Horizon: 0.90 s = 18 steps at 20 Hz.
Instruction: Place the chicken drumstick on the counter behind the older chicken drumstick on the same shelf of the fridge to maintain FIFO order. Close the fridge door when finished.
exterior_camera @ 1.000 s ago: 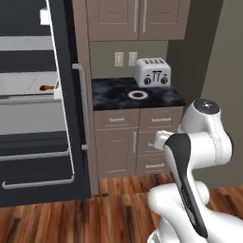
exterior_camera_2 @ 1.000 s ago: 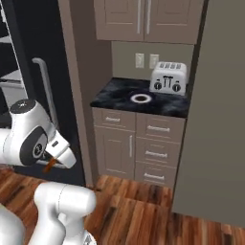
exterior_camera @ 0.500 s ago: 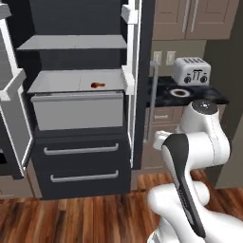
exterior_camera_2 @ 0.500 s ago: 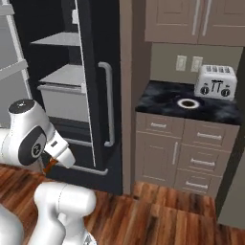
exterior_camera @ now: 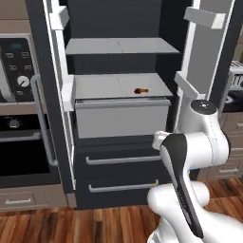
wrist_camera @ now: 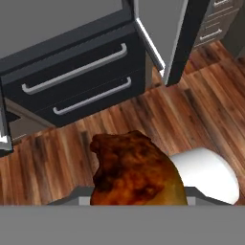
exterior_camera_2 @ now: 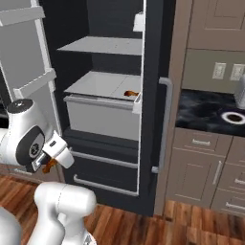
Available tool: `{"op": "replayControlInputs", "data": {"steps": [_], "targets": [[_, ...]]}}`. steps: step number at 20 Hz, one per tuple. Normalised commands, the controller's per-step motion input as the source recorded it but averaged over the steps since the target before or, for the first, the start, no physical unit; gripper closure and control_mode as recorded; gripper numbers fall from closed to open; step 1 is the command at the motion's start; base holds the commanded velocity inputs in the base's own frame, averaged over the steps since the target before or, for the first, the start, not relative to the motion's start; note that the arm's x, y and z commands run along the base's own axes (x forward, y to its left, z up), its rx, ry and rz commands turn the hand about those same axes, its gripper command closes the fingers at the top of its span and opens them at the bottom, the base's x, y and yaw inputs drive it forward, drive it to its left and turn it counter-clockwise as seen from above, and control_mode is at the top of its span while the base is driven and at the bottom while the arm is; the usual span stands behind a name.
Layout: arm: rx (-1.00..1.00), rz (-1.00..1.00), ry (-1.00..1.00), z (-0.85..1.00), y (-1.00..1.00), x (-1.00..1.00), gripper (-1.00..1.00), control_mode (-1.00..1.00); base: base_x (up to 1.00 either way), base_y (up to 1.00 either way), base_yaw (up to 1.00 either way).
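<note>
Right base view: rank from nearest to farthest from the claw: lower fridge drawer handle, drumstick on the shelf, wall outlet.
1. Lower fridge drawer handle: just right of the claw, which is low at the left and carries a drumstick.
2. Drumstick on the shelf: up and right, inside the fridge.
3. Wall outlet: far right, above the counter.

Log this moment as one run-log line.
pincer: shut on drumstick | fridge: doors open | older drumstick: on shelf

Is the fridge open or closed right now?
Open. Both doors of the fridge are swung wide, so the grey shelf inside shows, with a chicken drumstick lying on it.
</note>
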Motion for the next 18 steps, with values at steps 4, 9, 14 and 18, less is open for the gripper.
{"op": "replayControlInputs", "data": {"steps": [4,9,14,18], "targets": [[0.0,0.0,0.0,0.0,0.0,0.0,1.0,1.0,0.74,0.29,-0.02],[0.0,0.0,0.0,0.0,0.0,0.0,1.0,1.0,0.69,0.05,-0.06],[0.0,0.0,0.0,0.0,0.0,0.0,1.0,1.0,0.74,0.31,-0.12],[0.0,0.0,0.0,0.0,0.0,0.0,1.0,1.0,0.67,0.38,-0.14]]}}
